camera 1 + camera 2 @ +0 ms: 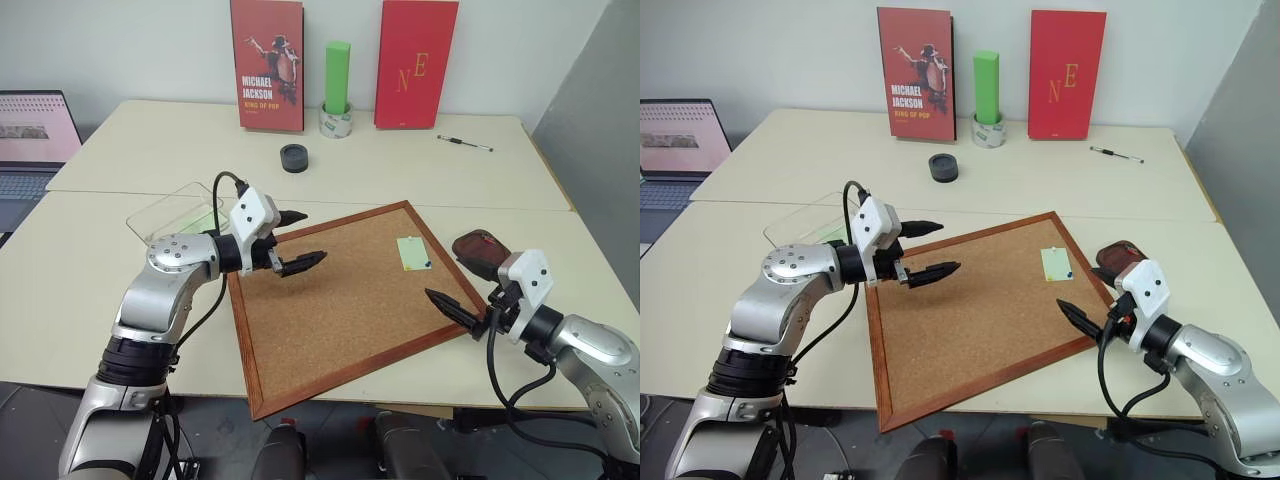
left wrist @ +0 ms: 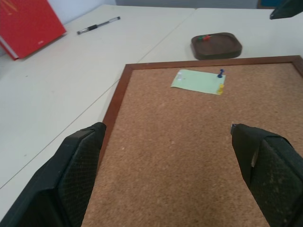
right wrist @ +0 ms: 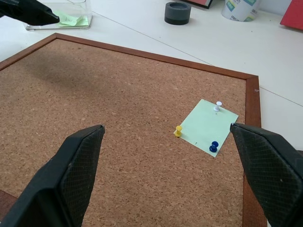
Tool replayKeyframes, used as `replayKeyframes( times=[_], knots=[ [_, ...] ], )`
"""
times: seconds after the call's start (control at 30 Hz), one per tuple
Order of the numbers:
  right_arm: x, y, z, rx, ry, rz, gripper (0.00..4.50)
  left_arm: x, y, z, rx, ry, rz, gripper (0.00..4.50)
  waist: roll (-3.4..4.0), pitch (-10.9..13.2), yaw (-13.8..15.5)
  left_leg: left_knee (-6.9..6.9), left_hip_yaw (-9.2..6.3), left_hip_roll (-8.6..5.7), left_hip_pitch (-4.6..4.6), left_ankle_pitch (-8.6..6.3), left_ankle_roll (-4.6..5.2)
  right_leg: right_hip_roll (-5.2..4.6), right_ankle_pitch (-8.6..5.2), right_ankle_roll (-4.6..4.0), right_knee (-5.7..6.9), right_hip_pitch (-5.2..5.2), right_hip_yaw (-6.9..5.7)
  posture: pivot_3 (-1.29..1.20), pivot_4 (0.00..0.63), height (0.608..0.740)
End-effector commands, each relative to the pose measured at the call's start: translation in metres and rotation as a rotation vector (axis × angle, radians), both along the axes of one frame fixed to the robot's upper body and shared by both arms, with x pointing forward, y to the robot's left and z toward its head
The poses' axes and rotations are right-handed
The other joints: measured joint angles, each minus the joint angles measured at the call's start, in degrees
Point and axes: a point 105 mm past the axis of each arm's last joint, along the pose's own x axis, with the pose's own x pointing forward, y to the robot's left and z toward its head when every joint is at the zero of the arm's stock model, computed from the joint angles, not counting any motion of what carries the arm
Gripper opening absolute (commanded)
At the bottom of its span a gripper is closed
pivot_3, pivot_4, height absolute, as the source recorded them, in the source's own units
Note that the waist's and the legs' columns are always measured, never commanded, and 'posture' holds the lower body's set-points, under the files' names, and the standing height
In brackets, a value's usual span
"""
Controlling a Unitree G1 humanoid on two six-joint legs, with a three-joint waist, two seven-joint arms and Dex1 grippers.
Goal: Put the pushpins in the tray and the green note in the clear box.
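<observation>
The pale green note [image 1: 412, 252] lies on the corkboard's far right corner, pinned by a white pushpin [image 3: 218, 105], a yellow one [image 3: 178, 131] and a blue one [image 3: 214, 146]. Just off that corner sits the dark red-brown tray [image 2: 217, 46], with a red and a green pin [image 2: 204, 37] in it. The clear box [image 1: 175, 212] stands by the board's left corner with a green slip [image 3: 71, 20] inside. My left gripper [image 1: 313, 236] hovers open over the board's left part. My right gripper [image 3: 166, 127] is open at the board's near right edge, pointing toward the note.
The wood-framed corkboard [image 1: 340, 310] lies turned on the table. At the back stand a black puck [image 1: 294, 157], a tape roll holding a tall green block [image 1: 337, 80], two red books [image 1: 266, 62] and a pen [image 1: 465, 143]. A laptop [image 1: 35, 140] sits far left.
</observation>
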Motion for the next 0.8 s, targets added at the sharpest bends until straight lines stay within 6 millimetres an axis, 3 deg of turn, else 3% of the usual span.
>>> replayKeyframes(
  times=[0.03, 0.2, 0.37, 0.6, 0.8],
  knots=[
    [0.004, 0.012, 0.011, 0.029, -0.044, -0.016, 4.50, 0.001, -0.011, -0.008, 0.037, -0.032, -0.056, 3.55, 0.00, 0.00, -0.02, 0.00, 0.00, 0.00, 0.00, 0.00, 0.00, 0.00, 0.00, 0.00, 0.00, 0.00, 0.00, 0.00, 0.150, 0.740],
    [0.034, 0.007, 0.007, 0.038, -0.022, -0.165, 4.50, 0.011, -0.024, -0.029, 0.054, -0.024, -0.076, 2.56, 0.01, -0.01, -0.02, 0.14, 0.01, -0.02, 0.00, 0.01, 0.01, 0.00, -0.01, -0.03, 0.03, 0.03, 0.03, 0.00, 0.150, 0.740],
    [0.054, 0.014, 0.004, 0.046, 0.004, -0.191, 4.50, 0.015, -0.030, -0.046, 0.057, 0.000, -0.088, 1.42, 0.01, -0.01, -0.05, 0.07, 0.01, -0.02, -0.03, 0.01, 0.01, 0.00, 0.04, 0.03, 0.07, -0.03, 0.04, 0.00, 0.150, 0.740],
    [0.088, 0.023, -0.002, 0.012, -0.001, -0.227, 4.50, 0.024, -0.037, -0.071, 0.098, 0.030, -0.071, 0.19, 0.01, -0.01, -0.04, 0.11, -0.01, -0.05, -0.27, 0.01, 0.01, 0.01, 0.06, 0.06, 0.17, -0.27, 0.02, 0.00, 0.150, 0.740],
    [0.115, 0.025, -0.010, 0.008, 0.007, -0.266, 4.50, 0.024, -0.035, -0.086, 0.135, 0.048, -0.074, 0.19, 0.06, -0.05, -0.03, 0.13, -0.01, -0.05, -0.22, 0.01, 0.02, 0.00, 0.08, 0.07, 0.20, -0.22, 0.03, 0.00, 0.150, 0.740]
  ],
)
